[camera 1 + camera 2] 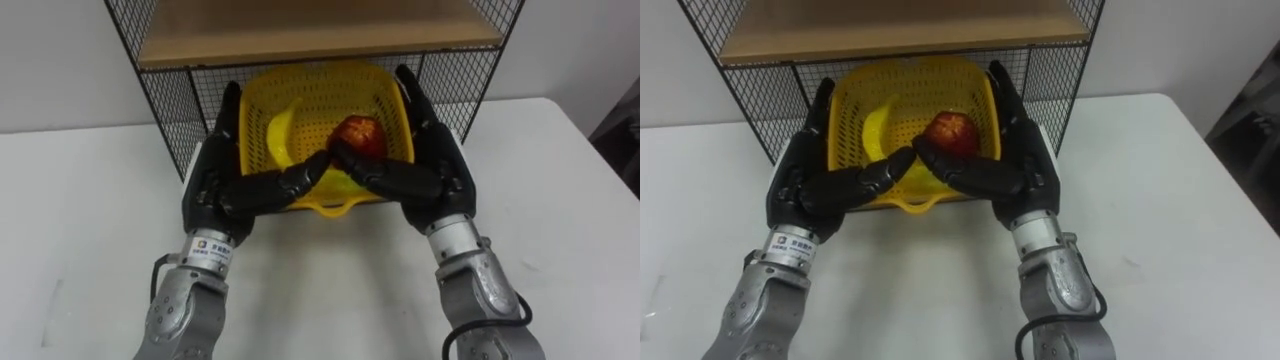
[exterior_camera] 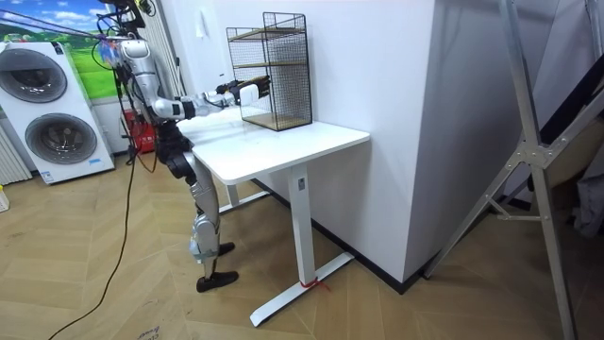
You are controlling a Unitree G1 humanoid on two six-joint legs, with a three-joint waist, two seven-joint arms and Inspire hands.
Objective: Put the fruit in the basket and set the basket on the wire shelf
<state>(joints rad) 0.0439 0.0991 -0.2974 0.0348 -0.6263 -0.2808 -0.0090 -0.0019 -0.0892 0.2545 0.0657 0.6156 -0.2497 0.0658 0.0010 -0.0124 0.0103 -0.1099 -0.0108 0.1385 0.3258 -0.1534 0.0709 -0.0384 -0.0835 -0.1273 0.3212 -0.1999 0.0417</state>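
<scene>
Straight fingers [image 1: 228,120] of the left hand [image 1: 213,188] lie flat along the left wall of the yellow basket [image 1: 322,74], and those of the right hand [image 1: 442,172] along its right wall. Neither hand is curled. Both thumbs reach across the front rim and nearly meet at the middle. The basket, pressed between the two palms, sits in the lower compartment of the wire shelf [image 1: 165,98], under its wooden board [image 1: 300,30], with its front handle poking out of the open side. Whether it rests on the bottom cannot be told. Inside lie a banana [image 1: 280,135] and, to its right, a red apple [image 1: 360,133]. The shelf stands on a white table [image 1: 80,210]. In the room view the robot stands at the table's left end, arms stretched to the shelf.
</scene>
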